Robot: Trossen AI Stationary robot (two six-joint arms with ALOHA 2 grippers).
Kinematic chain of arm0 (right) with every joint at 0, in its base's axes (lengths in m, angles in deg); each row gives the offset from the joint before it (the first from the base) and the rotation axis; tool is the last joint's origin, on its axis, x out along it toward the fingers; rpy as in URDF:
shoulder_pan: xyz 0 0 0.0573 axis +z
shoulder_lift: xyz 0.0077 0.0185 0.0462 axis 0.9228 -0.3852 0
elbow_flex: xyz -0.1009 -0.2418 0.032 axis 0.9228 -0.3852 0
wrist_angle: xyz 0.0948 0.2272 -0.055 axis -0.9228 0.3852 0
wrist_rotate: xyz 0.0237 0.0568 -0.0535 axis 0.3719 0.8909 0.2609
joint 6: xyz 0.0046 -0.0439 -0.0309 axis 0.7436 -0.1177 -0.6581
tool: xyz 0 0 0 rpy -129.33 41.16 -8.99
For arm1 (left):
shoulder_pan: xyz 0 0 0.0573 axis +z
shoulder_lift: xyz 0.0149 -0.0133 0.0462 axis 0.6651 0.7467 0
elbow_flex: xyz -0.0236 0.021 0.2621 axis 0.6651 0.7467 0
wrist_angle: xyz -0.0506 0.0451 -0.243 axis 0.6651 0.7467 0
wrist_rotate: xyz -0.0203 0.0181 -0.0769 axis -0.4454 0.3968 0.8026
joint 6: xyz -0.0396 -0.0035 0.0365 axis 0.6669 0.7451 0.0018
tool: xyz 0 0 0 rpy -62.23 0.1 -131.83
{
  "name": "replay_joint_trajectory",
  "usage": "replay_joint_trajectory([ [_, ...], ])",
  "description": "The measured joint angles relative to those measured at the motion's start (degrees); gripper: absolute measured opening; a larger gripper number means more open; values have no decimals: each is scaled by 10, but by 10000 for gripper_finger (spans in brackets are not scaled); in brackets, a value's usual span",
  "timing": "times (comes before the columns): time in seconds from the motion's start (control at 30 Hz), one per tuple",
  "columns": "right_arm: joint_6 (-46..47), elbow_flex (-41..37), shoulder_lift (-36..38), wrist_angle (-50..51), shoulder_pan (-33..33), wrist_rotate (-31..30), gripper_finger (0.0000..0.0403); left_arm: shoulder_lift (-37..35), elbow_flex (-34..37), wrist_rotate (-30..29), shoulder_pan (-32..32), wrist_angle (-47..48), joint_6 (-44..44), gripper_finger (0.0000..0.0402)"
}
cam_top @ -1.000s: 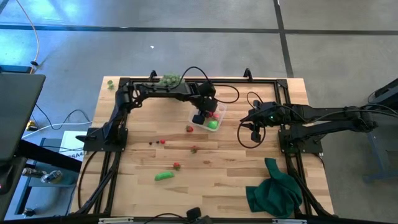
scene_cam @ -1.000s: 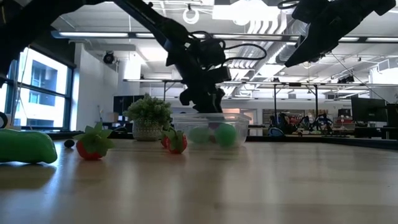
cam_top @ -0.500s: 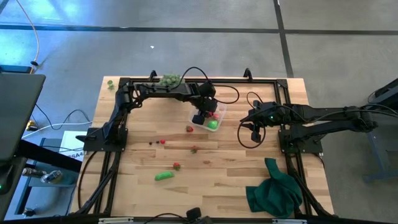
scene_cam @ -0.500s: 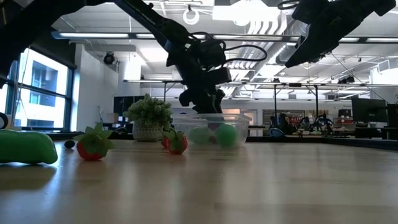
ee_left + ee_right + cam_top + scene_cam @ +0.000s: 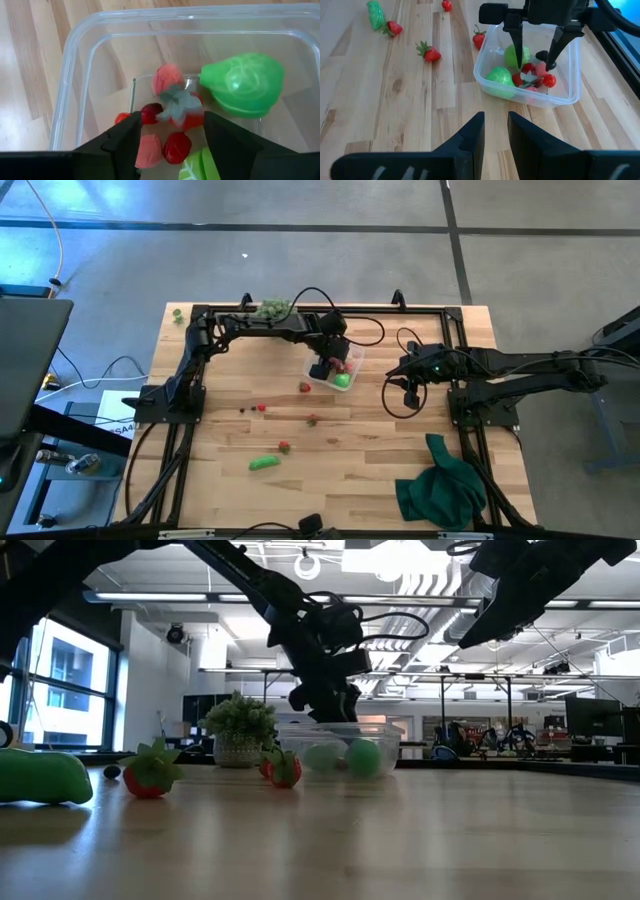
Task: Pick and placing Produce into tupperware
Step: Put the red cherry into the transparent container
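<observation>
several toy berries and green pieces already sit in the tupperware [image 5: 527, 75] near the table's far middle, where the left gripper [image 5: 534, 64] hangs inside with jaws wide and empty. loose strawberries [image 5: 429, 53] and a green oblong piece [image 5: 263, 464] lie scattered nearer the front edge; they look light and slippery, probably best pinched across the middle. the right gripper [image 5: 494, 131] waits beside the tupperware, jaws narrowly apart.

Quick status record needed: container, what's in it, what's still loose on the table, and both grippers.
container: clear tub, far middle of the table
contents: two green pieces, one at, and several small red pieces
loose on table: three strawberries, one at; green oblong piece; a few tiny berries
left gripper: open, over the tub, fingertips down among the red pieces
right gripper: open, empty, waiting right of the tub
other: green cloth, near right corner
</observation>
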Motion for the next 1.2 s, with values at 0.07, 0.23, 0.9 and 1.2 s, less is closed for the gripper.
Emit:
replay_joint_trajectory([
  [0.07,0,0,0,0,0,0,75,0,-7,0,0,12,11,214],
  [0.23,0,0,0,0,0,0,75,0,-71,18,0,106,14,214],
  [0.9,0,0,0,0,0,-1,75,-14,-352,-1,-4,543,28,179],
  [1.2,0,0,0,0,0,-2,75,-102,-265,-26,-4,562,24,158],
])
